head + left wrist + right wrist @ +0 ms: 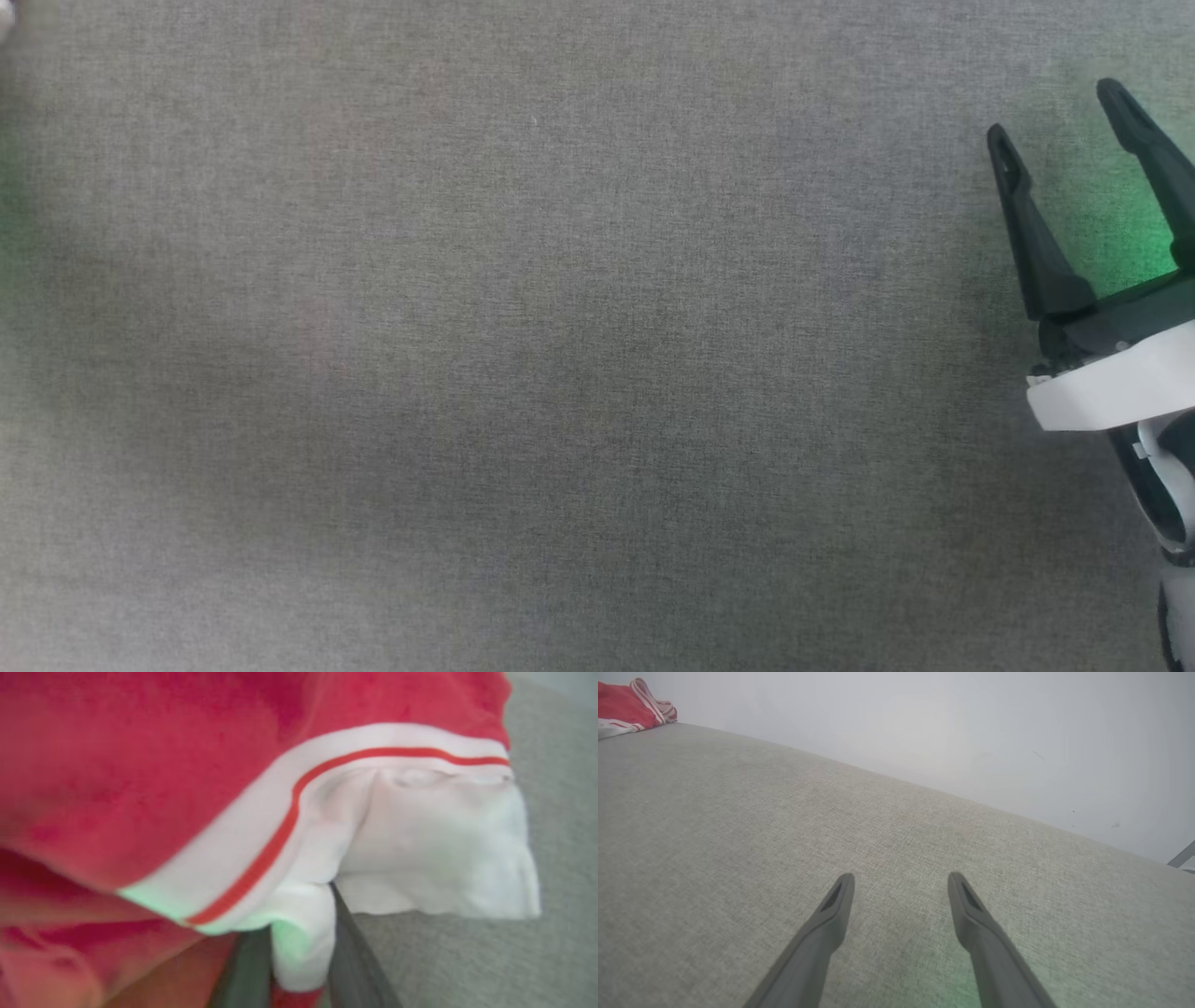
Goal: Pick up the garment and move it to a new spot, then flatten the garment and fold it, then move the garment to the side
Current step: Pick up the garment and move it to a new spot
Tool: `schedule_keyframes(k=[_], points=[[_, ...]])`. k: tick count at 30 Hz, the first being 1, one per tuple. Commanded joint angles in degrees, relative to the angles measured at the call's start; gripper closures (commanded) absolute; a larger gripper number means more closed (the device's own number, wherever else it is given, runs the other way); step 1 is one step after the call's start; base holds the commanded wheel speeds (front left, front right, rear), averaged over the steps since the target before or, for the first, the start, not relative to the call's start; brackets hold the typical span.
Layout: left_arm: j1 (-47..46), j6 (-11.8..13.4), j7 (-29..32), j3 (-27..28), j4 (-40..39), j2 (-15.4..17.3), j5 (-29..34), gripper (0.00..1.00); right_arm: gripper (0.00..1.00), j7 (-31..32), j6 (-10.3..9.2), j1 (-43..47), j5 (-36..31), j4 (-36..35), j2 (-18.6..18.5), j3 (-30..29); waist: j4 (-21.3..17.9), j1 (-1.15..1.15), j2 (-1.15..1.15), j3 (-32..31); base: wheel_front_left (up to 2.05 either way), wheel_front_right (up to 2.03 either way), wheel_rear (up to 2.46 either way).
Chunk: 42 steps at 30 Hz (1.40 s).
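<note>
Garment (pixel 140 765): red jersey, lying at the grey tabletop's (pixel 560 373) far corner, well apart from the right hand (pixel 1055 112) (wide, empty). Left hand (pixel 299 914): narrow, pinching a white sleeve fold. Handling: take a deep bite before lifting, since thin folds probably slip.

The shirt (pixel 140 756) is red, its sleeve (pixel 444 849) white, the trim (pixel 261 826) white with a red stripe; the table (pixel 560 373) is mottled grey.
</note>
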Motion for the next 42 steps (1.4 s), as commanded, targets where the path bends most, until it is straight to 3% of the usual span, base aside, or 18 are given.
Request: schedule_keyframes(k=[1, 5, 10, 21, 27, 33, 42], points=[[3.3, -0.1, 1.7, -0.5, 2.7, -3.6, -0.7, 1.00, 0.00, 0.1, -0.02, -0.3, -0.4, -0.4, -0.1, -0.2, 0.1, 0.00, 0.00, 0.1, 0.00, 0.00, 0.00], [1.2, -0.4, 1.3, -0.5, 2.3, -3.0, -1.1, 1.00, 0.00, 0.1, -0.02, -0.6, -0.5, -0.6, 0.0, -0.6, 0.3, 0.00, 0.00, -0.1, 0.00, 0.00, 0.00], [-2.0, -0.7, -5.1, -1.1, -0.9, -0.3, -0.2, 1.00, 0.00, -0.9, -0.02, -0.6, -0.8, 0.1, 0.6, -1.1, 0.7, 0.00, 0.00, -2.0, 0.00, 0.00, 0.00], [-4.2, -1.2, -10.9, -9.1, -9.9, 2.7, 3.4, 1.00, 0.00, -4.1, -0.02, 0.8, 0.1, 4.4, 2.5, -1.5, 1.7, 0.00, 0.00, -11.3, 0.00, 0.00, 0.00], [-1.9, -1.2, -8.5, -14.2, -19.8, 4.3, 1.4, 1.00, 0.00, -6.0, -0.02, 1.6, 0.7, 7.0, 4.0, -1.0, 1.6, 0.00, 0.00, -16.7, 0.00, 0.00, 0.00], [2.3, -1.1, -3.6, -15.9, -32.0, 6.7, -1.3, 1.00, 0.00, -7.6, -0.02, 2.1, 1.1, 8.9, 4.9, -1.4, 0.9, 0.00, 0.00, -20.6, 0.00, 0.00, 0.00], [12.4, 5.7, 9.3, -16.3, -61.0, 10.0, -2.8, 1.00, 0.00, -10.0, -0.02, 3.2, 1.4, 11.0, 6.3, -4.1, -3.7, 0.00, 0.00, -24.4, 0.00, 0.00, 0.00]])
